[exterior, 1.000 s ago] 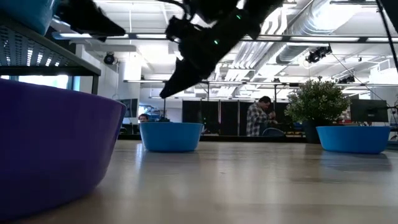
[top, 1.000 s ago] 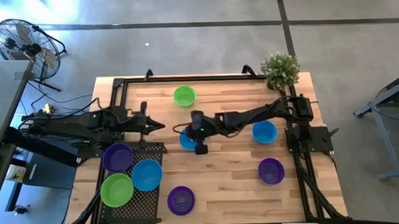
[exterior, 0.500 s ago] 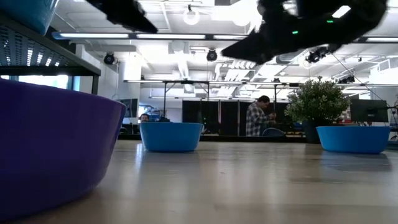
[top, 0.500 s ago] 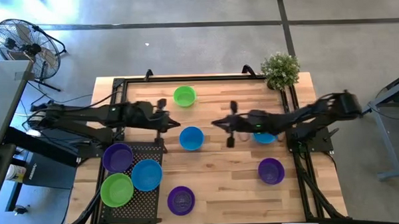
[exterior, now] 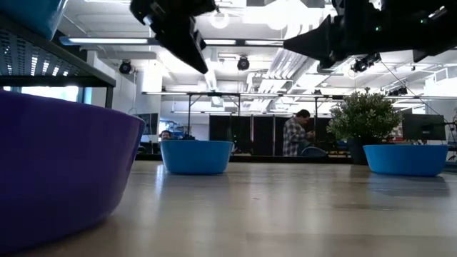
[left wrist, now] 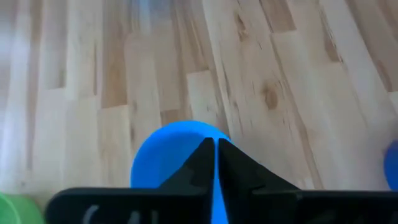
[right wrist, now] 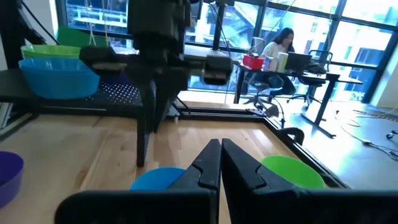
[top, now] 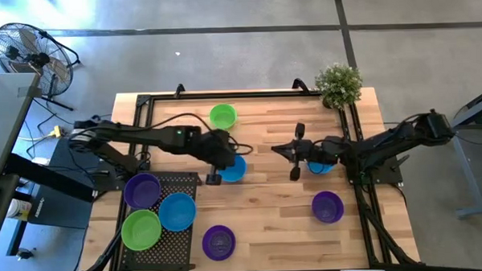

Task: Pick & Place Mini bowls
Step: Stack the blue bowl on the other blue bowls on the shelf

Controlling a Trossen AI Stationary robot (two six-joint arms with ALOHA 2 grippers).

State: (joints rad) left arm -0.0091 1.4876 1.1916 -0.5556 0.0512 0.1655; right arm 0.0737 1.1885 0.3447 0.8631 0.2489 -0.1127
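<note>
A blue mini bowl (top: 236,171) (left wrist: 165,158) rests on its base at the table's middle. My left gripper (top: 228,155) (left wrist: 216,163) hangs above its left rim, shut, slanting down and well clear of it in the low view (exterior: 202,66). My right gripper (top: 275,149) (right wrist: 221,163) is shut and level, pointing toward the table's left, in the air right of that bowl. A second blue bowl (top: 321,165) lies partly under the right arm. A green bowl (top: 223,116) sits at the far side, and purple bowls (top: 327,206) (top: 219,242) sit near the front.
A black perforated rack (top: 180,246) at the front left carries a purple (top: 142,190), a blue (top: 177,211) and a green bowl (top: 141,229). A potted plant (top: 338,84) stands at the far right corner. Black frame rails (top: 239,94) run along the table's edges.
My left gripper has gone toward the table's right edge, out over the middle blue bowl, and has tipped downward. My right gripper has drawn back from that bowl toward the right edge and tipped up from slanting down to level. The bowls have stayed put.
</note>
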